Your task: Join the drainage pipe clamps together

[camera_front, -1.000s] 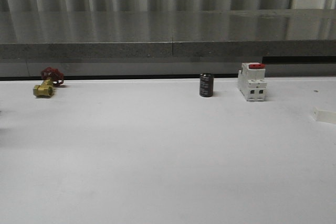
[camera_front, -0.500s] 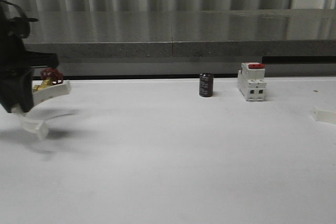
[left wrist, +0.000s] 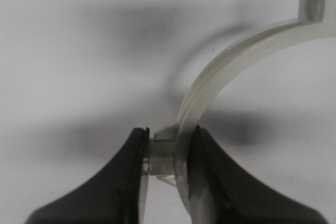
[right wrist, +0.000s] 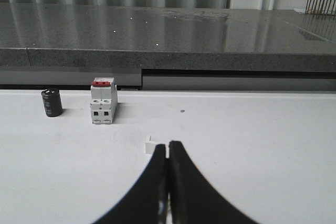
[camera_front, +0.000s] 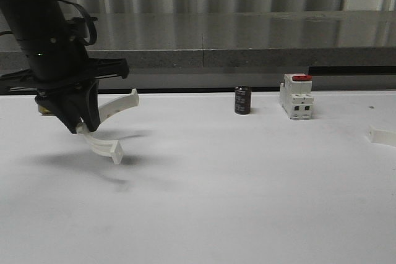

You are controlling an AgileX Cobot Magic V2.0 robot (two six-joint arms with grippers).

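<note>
In the front view my left gripper (camera_front: 81, 125) hangs over the left part of the white table, shut on one white drainage pipe clamp (camera_front: 114, 108). That half-ring curves out to the right and below the fingers, clear of the table. The left wrist view shows the left gripper (left wrist: 168, 153) with its jaws pinching the clamp (left wrist: 226, 64) at its band and outer ear. The other clamp (camera_front: 382, 135) lies on the table at the far right edge. In the right wrist view, my right gripper (right wrist: 168, 150) is shut and empty, and that clamp (right wrist: 150, 146) peeks out just beyond its tips.
A black cylinder (camera_front: 242, 100) and a white breaker with red switch (camera_front: 297, 96) stand at the back of the table, the same cylinder (right wrist: 51, 102) and breaker (right wrist: 103, 100) showing from the right wrist. A grey stone ledge (camera_front: 204, 38) runs behind the table.
My left arm has come in from the left edge and moved right, carrying the clamp half. The right-hand clamp, cylinder and breaker have stayed put.
</note>
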